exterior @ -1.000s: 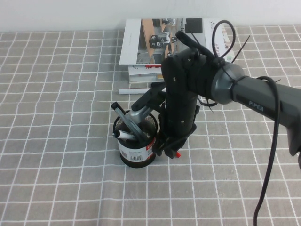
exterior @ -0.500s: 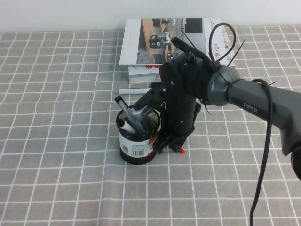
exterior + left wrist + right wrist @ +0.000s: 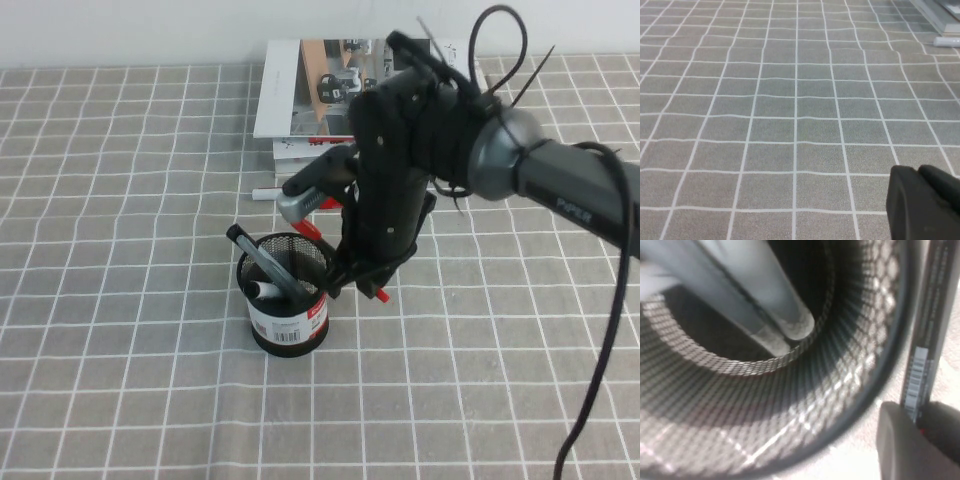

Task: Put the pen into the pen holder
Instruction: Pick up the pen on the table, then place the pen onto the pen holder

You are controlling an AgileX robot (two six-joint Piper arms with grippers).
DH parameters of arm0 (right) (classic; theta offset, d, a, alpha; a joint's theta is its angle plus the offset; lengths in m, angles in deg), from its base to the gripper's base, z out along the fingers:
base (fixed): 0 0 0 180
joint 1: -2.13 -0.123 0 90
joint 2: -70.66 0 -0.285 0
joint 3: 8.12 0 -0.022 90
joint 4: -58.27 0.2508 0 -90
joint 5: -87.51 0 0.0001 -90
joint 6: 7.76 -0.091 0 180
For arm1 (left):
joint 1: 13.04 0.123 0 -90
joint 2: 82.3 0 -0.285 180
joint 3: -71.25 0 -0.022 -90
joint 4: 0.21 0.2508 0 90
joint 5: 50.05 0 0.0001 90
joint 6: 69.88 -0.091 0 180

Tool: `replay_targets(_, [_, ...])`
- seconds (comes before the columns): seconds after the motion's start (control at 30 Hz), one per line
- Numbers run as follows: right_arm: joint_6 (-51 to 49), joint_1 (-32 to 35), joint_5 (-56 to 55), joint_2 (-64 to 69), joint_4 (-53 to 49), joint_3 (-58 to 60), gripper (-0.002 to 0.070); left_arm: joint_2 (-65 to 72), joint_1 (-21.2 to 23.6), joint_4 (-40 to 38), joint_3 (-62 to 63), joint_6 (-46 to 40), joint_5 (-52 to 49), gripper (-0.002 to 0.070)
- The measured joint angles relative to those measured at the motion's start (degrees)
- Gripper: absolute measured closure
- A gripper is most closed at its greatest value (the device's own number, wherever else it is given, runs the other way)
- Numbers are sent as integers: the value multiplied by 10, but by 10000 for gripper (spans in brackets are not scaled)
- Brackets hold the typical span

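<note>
Raised since earlier, right pincer [image 3: 362,288] clamps slim black red-capped pen [image 3: 380,294] beside black wire-mesh pen holder [image 3: 288,322]; left pincer [image 3: 925,205] shut.

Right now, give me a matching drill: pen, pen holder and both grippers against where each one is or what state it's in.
Things:
1. pen
2. pen holder
3. right gripper
4. left gripper

Place or state:
A. over bare checked cloth
B. low at the holder's right side, shut on the pen
C. standing on the cloth, other pens leaning inside
D. red-capped, gripped just outside the mesh rim

Pairs: 1-D, 2-C, 3-B, 4-A
</note>
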Motion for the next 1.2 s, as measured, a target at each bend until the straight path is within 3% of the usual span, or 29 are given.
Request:
replay_targets(0.3, [0,0,3,-87,7,3,637,0,0,0,0,0,0,678])
replay_targets(0.43, [0,0,-57,-181,31,49,637,0,0,0,0,0,0,678])
replay_targets(0.77, [0,0,-516,-439,85,400,637,0,0,0,0,0,0,678])
replay_targets(0.97, [-3,-15,-823,-472,111,596,638,0,0,0,0,0,0,678])
replay_targets(1.2, [-10,-55,-939,-438,14,628,638,0,0,0,0,0,0,678])
